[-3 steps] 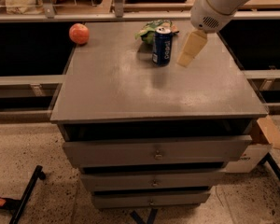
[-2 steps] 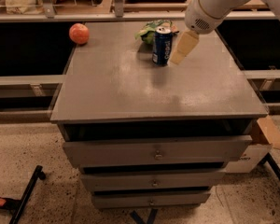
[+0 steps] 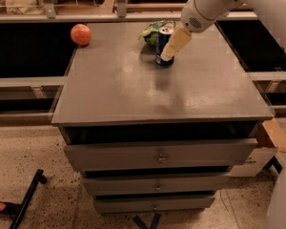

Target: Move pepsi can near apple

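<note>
While the can [image 3: 161,42] stood upright, long axis vertical and silver top up, it sat at the back of the table [image 3: 133,89], right of centre. Lettering faced the camera side. One can, one apple [image 3: 80,34], one bag [image 3: 151,31].

Gripper [image 3: 169,54] was right at the can, angled down-left from the arm [image 3: 214,4], overlapping the can's right side in view. Open or closed: could not tell. Contact with the can: could not tell either.

Bag lay just behind the can, to its left, touching or nearly so. Apple sat at the back-left corner, near the left edge, well apart from the can.

Bare tabletop ran between can and apple. Front half of the top was also bare, out to the front and right edges.

Three drawers [image 3: 159,156] sat below the top, all slightly ajar, stacked one above the other. Cardboard box [image 3: 264,151] was on the floor at the right, beside the drawers. Black bar [image 3: 26,199] lay on the floor at lower left.
</note>
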`<state>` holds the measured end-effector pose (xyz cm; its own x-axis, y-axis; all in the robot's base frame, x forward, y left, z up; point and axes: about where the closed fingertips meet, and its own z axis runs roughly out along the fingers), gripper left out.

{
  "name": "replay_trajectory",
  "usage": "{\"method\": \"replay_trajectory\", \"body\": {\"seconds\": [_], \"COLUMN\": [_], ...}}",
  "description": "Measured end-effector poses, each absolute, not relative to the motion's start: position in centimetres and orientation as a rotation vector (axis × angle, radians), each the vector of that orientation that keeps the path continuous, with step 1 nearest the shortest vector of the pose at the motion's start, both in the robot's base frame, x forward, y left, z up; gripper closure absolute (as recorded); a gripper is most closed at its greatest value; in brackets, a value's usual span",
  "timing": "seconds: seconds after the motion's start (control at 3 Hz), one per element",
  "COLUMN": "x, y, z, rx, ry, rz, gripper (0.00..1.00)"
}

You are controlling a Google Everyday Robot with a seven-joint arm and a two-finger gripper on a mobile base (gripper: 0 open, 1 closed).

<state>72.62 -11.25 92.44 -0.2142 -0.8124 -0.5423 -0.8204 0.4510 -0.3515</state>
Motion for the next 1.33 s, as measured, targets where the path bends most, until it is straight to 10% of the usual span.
{"method": "replay_trajectory", "body": {"seconds": [1.0, 1.33], "x": [76.4, 76.5], "y": [-10.7, -10.8], "z": [90.2, 89.5], "rx": [-1.209, -1.194], "ry": [2.056, 2.06], "rz": [0.17, 0.219], "gripper": [0.0, 0.18]}}
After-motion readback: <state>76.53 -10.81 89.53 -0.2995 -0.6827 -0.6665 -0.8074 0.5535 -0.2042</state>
